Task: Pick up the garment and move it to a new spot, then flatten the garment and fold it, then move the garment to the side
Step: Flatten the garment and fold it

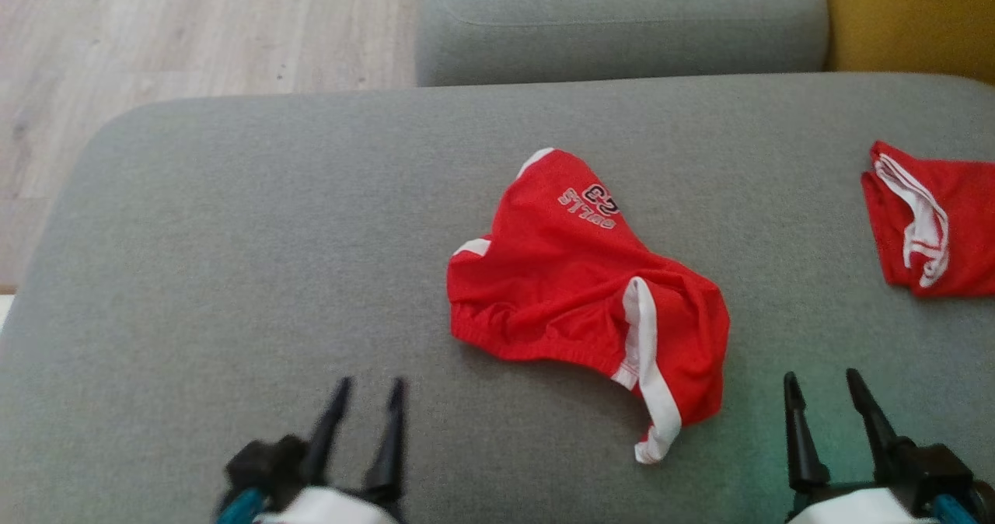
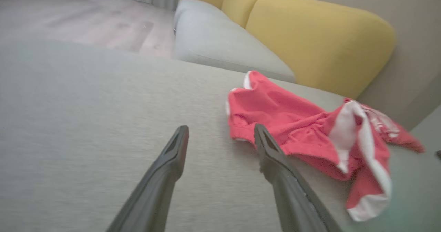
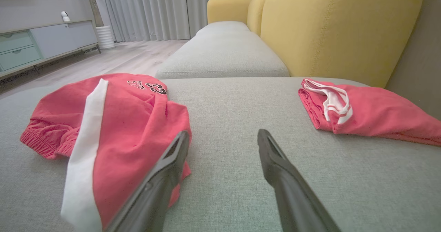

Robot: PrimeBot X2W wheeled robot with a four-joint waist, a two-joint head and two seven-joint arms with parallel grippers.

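Head view: left pincer (image 1: 371,384) and right pincer (image 1: 822,376) both gape wide and empty, just short of the red garment (image 1: 575,291), which lies crumpled mid-way across the grey sofa cushion (image 1: 233,236). Judging by that, lifting, flattening, folding and setting aside are all left to do.

A home living room, this: a grey upholstered sofa seat (image 1: 233,275) spreads across the near ground, yellow back cushions (image 3: 337,29) rise on the right, pale wood flooring (image 1: 155,26) lies at the far left, and beyond it hang long grey curtains (image 3: 148,11) beside a low cabinet (image 3: 44,42) with drawers.
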